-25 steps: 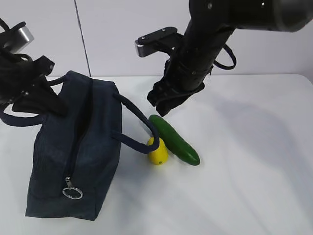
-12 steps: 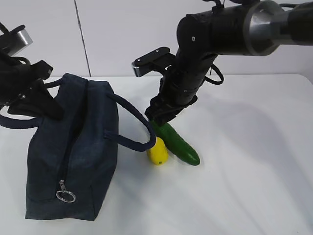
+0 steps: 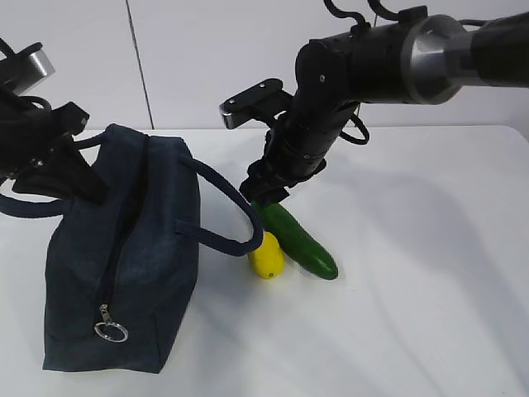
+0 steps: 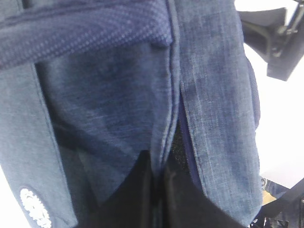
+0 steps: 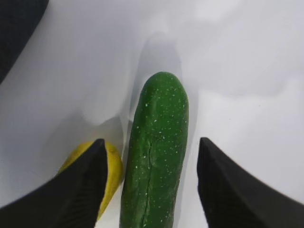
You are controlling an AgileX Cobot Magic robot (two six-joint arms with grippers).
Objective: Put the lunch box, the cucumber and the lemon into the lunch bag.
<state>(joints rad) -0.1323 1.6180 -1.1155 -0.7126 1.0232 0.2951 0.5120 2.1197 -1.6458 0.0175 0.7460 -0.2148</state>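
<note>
Neither the cucumber (image 3: 295,241) nor the lemon (image 3: 267,255) is in the lunch bag (image 3: 124,256) yet; both lie on the white table (image 3: 413,289), touching side by side just beside the bag's near handle. The lunch box is not visible anywhere, so it may already be inside, though that cannot be confirmed.

The right gripper (image 5: 151,183) hangs over the cucumber's far end with its jaws spread wide, one on either side and holding nothing. The left gripper (image 3: 70,178) is at the bag's far end, apparently pinching the fabric beside the zipper, with its jaws shut.

The cucumber is dark green, smooth, faintly speckled and slightly curved.
</note>
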